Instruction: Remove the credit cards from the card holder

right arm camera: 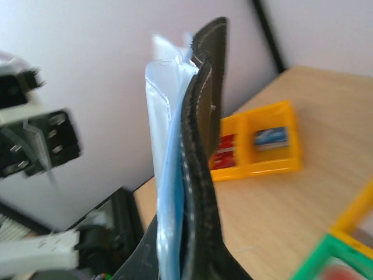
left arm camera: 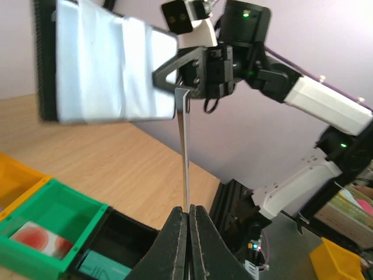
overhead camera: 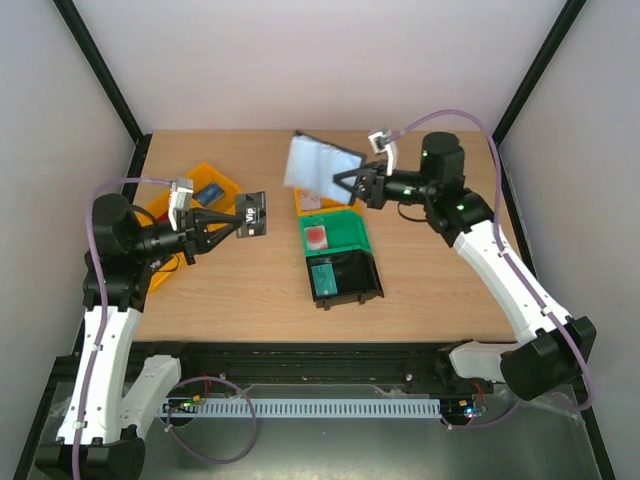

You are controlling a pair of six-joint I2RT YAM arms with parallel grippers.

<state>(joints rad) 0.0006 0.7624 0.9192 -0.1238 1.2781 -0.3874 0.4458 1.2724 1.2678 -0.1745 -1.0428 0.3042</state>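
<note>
Pale walls and black frame posts around a wooden tabletop (overhead camera: 250,285). High over its far middle, the card holder (overhead camera: 318,168), spread open and tilted, pale blue-grey lining toward the top camera, black cover showing along the upper edge. Pinched at its lower right corner by the right gripper (overhead camera: 343,182), jaws narrow and clamped on the wallet's edge. From the right wrist view, seen edge-on between those jaws, black outside, pale lining inside. To the left and well apart from the holder, a credit card (overhead camera: 253,216), fully out of the holder and off the tabletop, gripped at one end by the left gripper (overhead camera: 236,222), jaws closed tight on it. Dark face with pale lettering in the top view, the colour black there. From the left wrist view, the same card edge-on, a thin upright sliver rising out of the closed jaws, lined up with the holder's lower corner in that view only. Down on the tabletop, a yellow bin (overhead camera: 207,167) at the left with a blue card (overhead camera: 209,192) inside. Below the holder, a green bin (overhead camera: 358,240) with a pale red-spotted card (overhead camera: 318,236), and touching its near side a black bin (overhead camera: 368,282) with a teal card (overhead camera: 322,276).
</note>
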